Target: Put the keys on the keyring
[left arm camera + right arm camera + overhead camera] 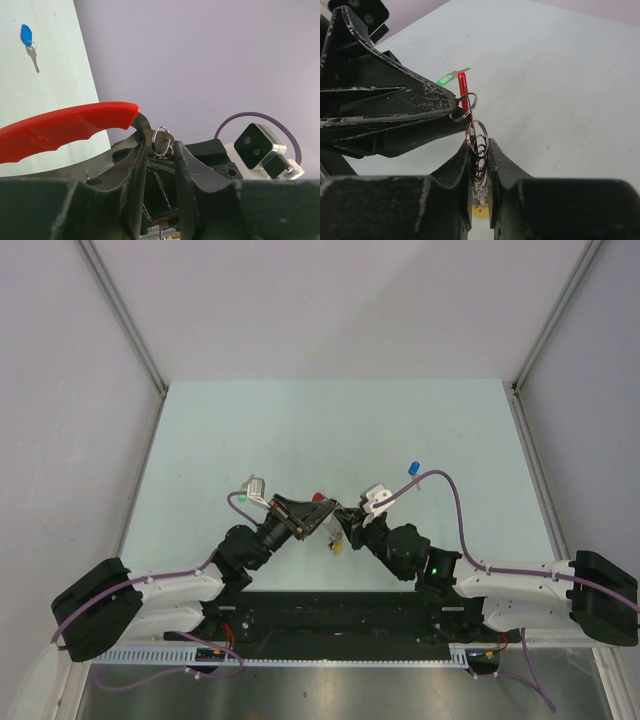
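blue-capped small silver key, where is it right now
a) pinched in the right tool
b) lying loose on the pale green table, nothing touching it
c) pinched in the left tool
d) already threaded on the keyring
b: the blue-capped small silver key lies by itself on the pale green table, with nothing touching it.
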Robot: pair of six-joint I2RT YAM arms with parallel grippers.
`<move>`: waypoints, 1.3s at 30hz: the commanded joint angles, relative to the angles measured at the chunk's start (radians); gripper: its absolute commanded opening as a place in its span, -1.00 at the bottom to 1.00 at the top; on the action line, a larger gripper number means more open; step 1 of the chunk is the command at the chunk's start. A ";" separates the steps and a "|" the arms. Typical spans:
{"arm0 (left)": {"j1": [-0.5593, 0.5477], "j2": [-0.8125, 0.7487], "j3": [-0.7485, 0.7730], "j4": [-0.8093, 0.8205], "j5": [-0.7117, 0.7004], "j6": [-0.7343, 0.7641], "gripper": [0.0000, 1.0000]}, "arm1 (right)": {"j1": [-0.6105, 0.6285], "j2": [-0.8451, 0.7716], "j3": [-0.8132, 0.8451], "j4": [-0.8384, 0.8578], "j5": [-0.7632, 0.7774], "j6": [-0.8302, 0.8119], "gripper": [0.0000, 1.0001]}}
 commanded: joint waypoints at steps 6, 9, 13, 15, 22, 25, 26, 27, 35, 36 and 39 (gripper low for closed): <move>-0.007 0.012 0.037 0.073 -0.026 -0.021 -0.52 | 0.005 0.005 0.007 0.083 0.004 0.014 -1.00; -0.007 0.012 0.034 0.076 -0.029 -0.021 -0.66 | 0.008 0.011 0.007 0.080 0.001 0.008 -1.00; -0.007 0.000 0.028 0.076 -0.027 -0.019 -0.91 | 0.014 0.017 -0.004 0.091 0.008 -0.029 -1.00; -0.007 -0.012 0.020 0.066 -0.030 -0.019 -0.99 | 0.017 0.014 -0.013 0.103 0.016 -0.061 -1.00; 0.005 -0.165 -0.001 -0.158 -0.032 0.082 -0.99 | 0.015 -0.042 -0.044 0.094 0.053 -0.218 -1.00; 0.029 -0.271 0.008 -0.281 -0.020 0.164 -0.99 | 0.014 -0.084 -0.050 0.074 0.047 -0.270 -1.00; 0.039 -0.302 0.013 -0.366 -0.012 0.187 -0.99 | 0.014 -0.100 -0.052 0.066 0.041 -0.300 -1.00; 0.049 -0.349 0.028 -0.411 -0.004 0.210 -0.99 | 0.014 -0.110 -0.052 0.050 0.037 -0.313 -1.00; 0.152 -0.416 0.169 -0.758 0.212 0.480 -0.99 | 0.031 -0.162 -0.053 -0.025 -0.024 -0.451 -1.00; 0.160 -0.412 0.197 -0.778 0.229 0.525 -0.99 | 0.032 -0.173 -0.053 -0.030 -0.025 -0.460 -1.00; 0.184 -0.382 0.250 -0.852 0.311 0.611 -0.99 | 0.048 -0.187 -0.053 -0.050 -0.035 -0.501 -1.00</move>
